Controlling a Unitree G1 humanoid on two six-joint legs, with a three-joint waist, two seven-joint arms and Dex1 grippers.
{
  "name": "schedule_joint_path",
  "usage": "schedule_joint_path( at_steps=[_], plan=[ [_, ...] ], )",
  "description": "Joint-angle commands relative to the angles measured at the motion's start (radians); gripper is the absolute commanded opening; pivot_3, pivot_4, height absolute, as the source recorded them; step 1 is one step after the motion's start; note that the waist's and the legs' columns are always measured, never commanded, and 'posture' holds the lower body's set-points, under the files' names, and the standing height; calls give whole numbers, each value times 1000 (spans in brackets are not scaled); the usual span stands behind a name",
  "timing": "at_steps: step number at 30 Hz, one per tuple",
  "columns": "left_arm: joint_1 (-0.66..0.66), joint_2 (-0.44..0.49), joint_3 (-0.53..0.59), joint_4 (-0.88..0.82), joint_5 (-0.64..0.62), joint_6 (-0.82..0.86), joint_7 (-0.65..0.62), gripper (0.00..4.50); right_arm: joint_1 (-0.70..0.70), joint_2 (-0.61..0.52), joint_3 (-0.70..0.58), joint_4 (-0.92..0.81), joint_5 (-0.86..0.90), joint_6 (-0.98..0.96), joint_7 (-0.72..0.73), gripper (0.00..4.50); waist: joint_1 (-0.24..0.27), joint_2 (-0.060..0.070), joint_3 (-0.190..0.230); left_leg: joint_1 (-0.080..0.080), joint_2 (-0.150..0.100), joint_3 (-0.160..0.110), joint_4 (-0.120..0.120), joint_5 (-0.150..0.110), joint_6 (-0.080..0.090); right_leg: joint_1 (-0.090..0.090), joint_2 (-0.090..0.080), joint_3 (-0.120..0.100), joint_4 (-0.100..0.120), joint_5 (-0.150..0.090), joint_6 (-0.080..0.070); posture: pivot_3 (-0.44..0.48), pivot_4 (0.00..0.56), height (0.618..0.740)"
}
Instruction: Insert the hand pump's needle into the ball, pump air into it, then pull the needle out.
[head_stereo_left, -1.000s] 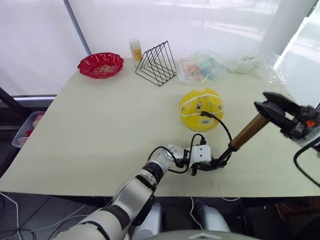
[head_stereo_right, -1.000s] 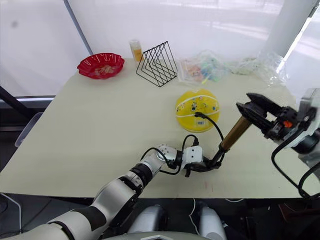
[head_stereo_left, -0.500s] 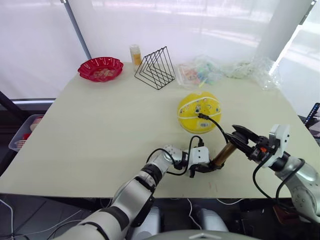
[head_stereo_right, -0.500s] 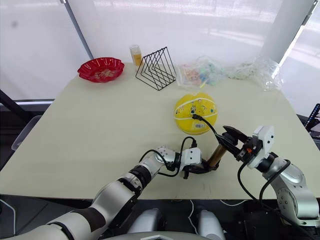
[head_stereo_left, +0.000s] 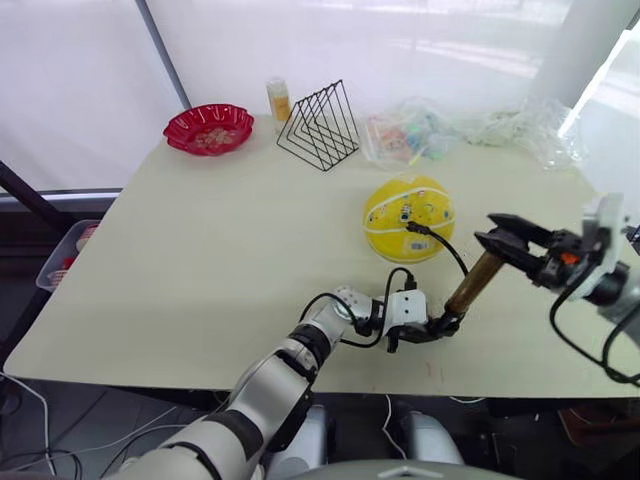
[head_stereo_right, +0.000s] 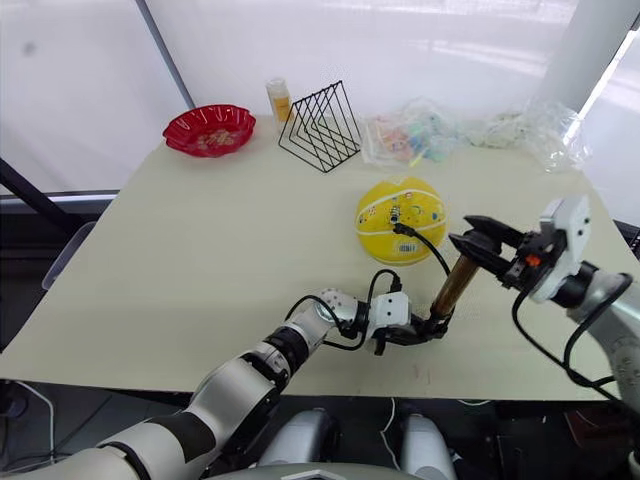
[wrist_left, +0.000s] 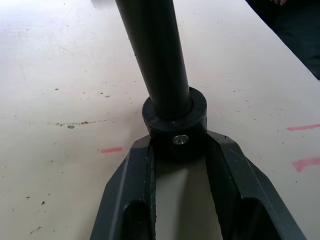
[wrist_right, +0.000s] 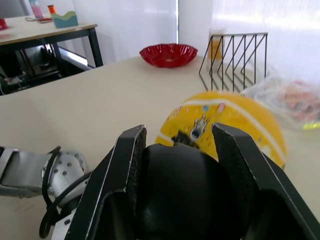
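Observation:
The yellow ball (head_stereo_left: 408, 214) sits on the table, right of centre. The hand pump (head_stereo_left: 473, 284) stands tilted near the front edge, gold barrel rising to the right. My left gripper (head_stereo_left: 438, 328) is shut on its black base cap (wrist_left: 174, 124), pressed to the table. My right gripper (head_stereo_left: 505, 240) is shut on the black handle (wrist_right: 175, 187) at the top. The thin black hose (head_stereo_left: 447, 252) arcs from the base to a fitting on the ball's front. The needle itself is hidden at the ball.
At the back of the table stand a red bowl (head_stereo_left: 209, 128), an orange bottle (head_stereo_left: 279, 100), a black wire rack (head_stereo_left: 318, 127) and crinkled plastic bags (head_stereo_left: 412, 136). The pump base sits close to the table's front edge (head_stereo_left: 330, 378).
My right gripper pushed the handle down toward the base half a second ago, then drew it back up and to the right. The left gripper stayed on the base. The camera shifted.

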Motion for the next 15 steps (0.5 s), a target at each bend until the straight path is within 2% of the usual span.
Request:
schedule_joint_path(
  at_steps=[1,8,11,15],
  plan=[
    [50,37,-52,87,78,47,-3,998,-91,-87,-185,-62,116,22,-44,1580,1,2,4,0,-1,0,0,0,0,0,-1,0,0,0,0,0,150,737],
    [53,40,-57,89,82,42,-3,998,-184,-224,-291,-38,194,98,-59,1580,5,1,9,-1,-1,0,1,0,0,0,-4,0,0,1,1,0,150,737],
    [54,42,-57,88,83,40,-2,998,-196,-214,-288,-47,206,108,-77,1580,9,1,11,-1,-1,1,1,0,0,0,-4,1,0,1,1,0,150,737],
    [60,44,-57,84,82,39,-4,998,-79,-110,-227,-108,237,133,-95,1580,11,-1,11,-2,-1,0,1,0,0,-2,-4,1,0,1,1,0,150,737]
  ],
)
